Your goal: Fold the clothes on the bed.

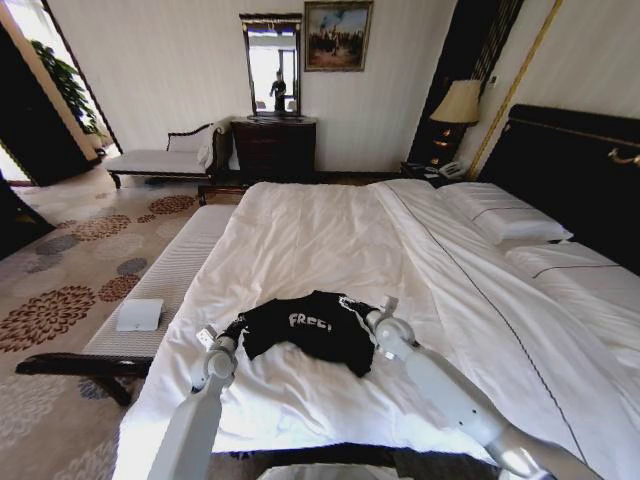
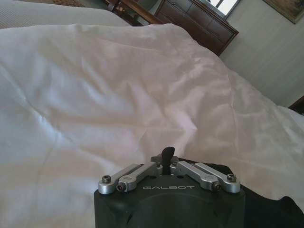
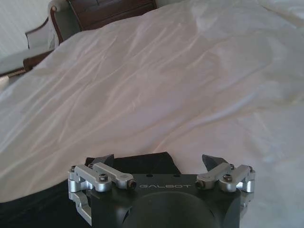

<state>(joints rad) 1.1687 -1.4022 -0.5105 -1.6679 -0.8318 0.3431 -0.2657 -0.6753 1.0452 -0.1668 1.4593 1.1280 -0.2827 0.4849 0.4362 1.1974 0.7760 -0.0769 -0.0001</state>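
The black short-sleeved soft-fabric T-shirt is lying bunched near the foot edge of the large white-sheeted bed. The left gripper is pinching closed at its sleeve; the right gripper is standing spread over the opposite side. Uneven pulling risks dragging it crooked.

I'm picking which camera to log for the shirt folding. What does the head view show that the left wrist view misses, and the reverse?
Head view alone: the whole black T-shirt with its FREE lettering, the right gripper at the shirt's right edge, the pillows, the bench, the lamp and the mirror.

Left wrist view alone: the left gripper close up, its fingers shut together over the shirt's edge.

Both: the white bed, the dark dresser, part of the shirt, the left gripper.
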